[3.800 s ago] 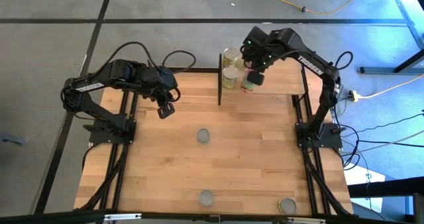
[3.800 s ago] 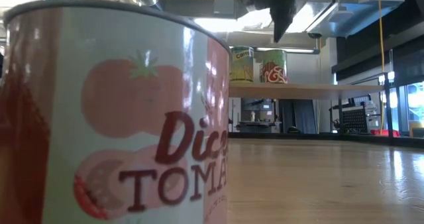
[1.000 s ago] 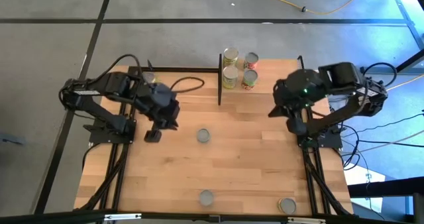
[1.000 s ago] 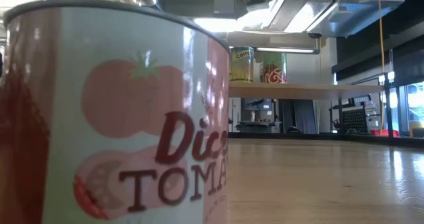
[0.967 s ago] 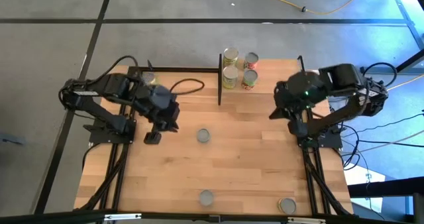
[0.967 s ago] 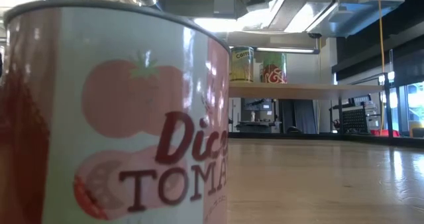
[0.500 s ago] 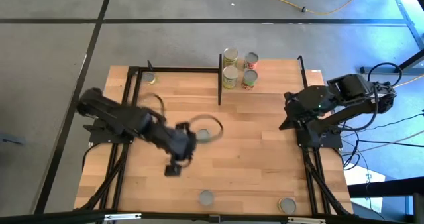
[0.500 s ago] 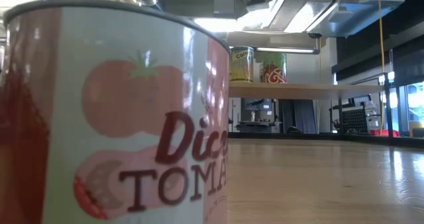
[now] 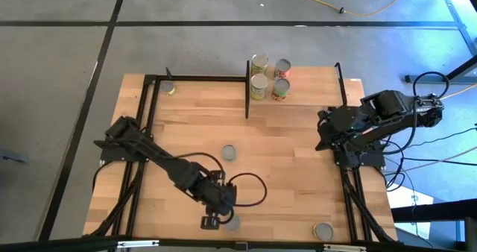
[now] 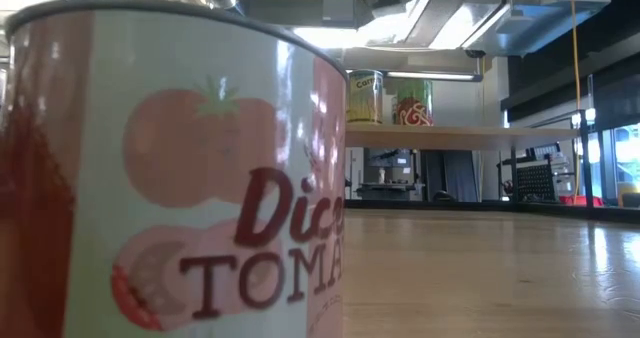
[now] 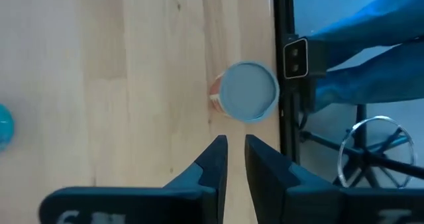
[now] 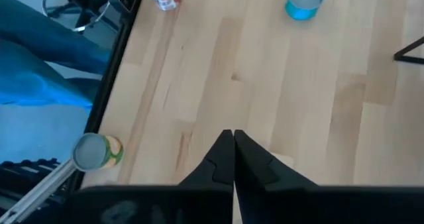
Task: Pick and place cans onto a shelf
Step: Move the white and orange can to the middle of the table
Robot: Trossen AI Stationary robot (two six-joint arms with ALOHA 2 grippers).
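My left gripper [image 9: 211, 221] [image 11: 236, 148] hangs near the table's near edge, fingers a narrow gap apart and pointing steeply down. Just past them a red-labelled can [image 11: 246, 91] [image 9: 234, 223] stands upright on the table, untouched. My right gripper [image 9: 322, 136] [image 12: 233, 139] is shut and holds nothing, drawn back at the right side. The shelf [image 9: 305, 88] at the far edge carries several cans [image 9: 258, 86] [image 10: 365, 96]. On the table stand a teal can [image 9: 229, 153] [image 12: 305, 0] and a yellow-green can [image 9: 323, 231] [image 12: 96, 151].
A further can [image 9: 170, 88] stands in the far left corner. Black frame rails [image 9: 149, 125] run along the table's left, right and far sides, and a rail with a bracket [image 11: 291, 58] lies close behind the red can. In the low view that red can [image 10: 170, 178] fills the foreground.
My left arm has swung from the far left across the table toward the near edge and sunk, its gripper now beside the red can there. My right arm has folded back toward the right edge, its gripper staying at about the same height. A can on the shelf has shifted slightly.
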